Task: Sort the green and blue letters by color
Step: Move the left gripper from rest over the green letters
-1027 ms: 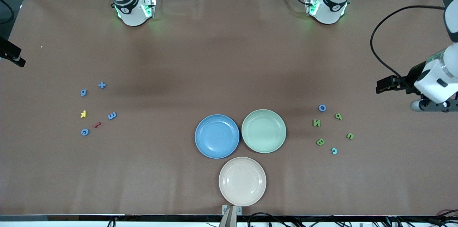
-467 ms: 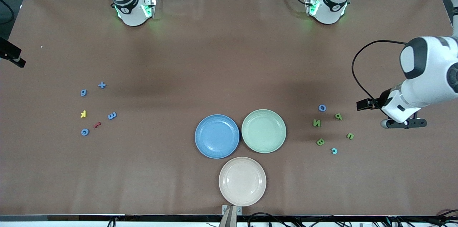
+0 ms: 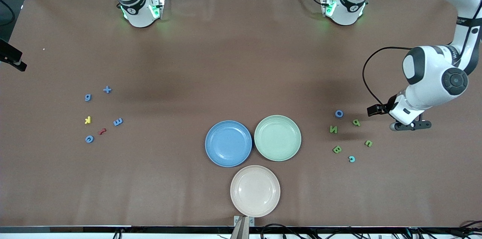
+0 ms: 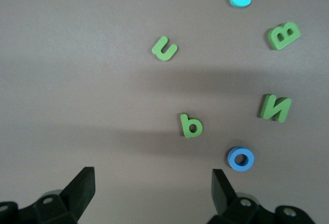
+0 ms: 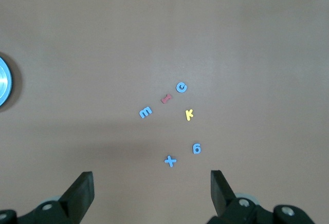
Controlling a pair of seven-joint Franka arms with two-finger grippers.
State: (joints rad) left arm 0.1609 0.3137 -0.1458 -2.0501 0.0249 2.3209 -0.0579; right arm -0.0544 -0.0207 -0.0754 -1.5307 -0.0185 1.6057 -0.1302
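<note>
Nearest the front camera we see the cream plate [image 3: 255,191], then the blue plate [image 3: 228,143] and green plate [image 3: 277,137] side by side just above it, all bare. Toward the left arm's end of the table we count six letters: light-blue c [image 3: 351,159] nearest, then green B [image 3: 337,149], green u [image 3: 368,143], green N [image 3: 333,129], green b [image 3: 356,122], and blue O [image 3: 339,113] farthest. Toward the right arm's end: blue c [image 3: 89,139], red squiggle [image 3: 101,131], blue E [image 3: 118,121], yellow k [image 3: 87,120], blue 6 [image 3: 87,97], blue plus sign [image 3: 107,89] farthest. Front view shows the left gripper [image 3: 408,126], up in the air over bare table beside the green b, toward the left arm's end; finger gap unreadable there. The left wrist view settles it: left gripper [image 4: 152,180] fingers spread wide, nothing between them, same six letters below it, blue O [image 4: 240,158] close to one fingertip. The right gripper just shows at the left edge of the front view; we get it better from the right wrist view, where the right gripper [image 5: 152,182] also stands wide apart and empty, high over the table, with its cluster and an edge of the blue plate [image 5: 4,80] in sight. No letter sits on any plate.
</note>
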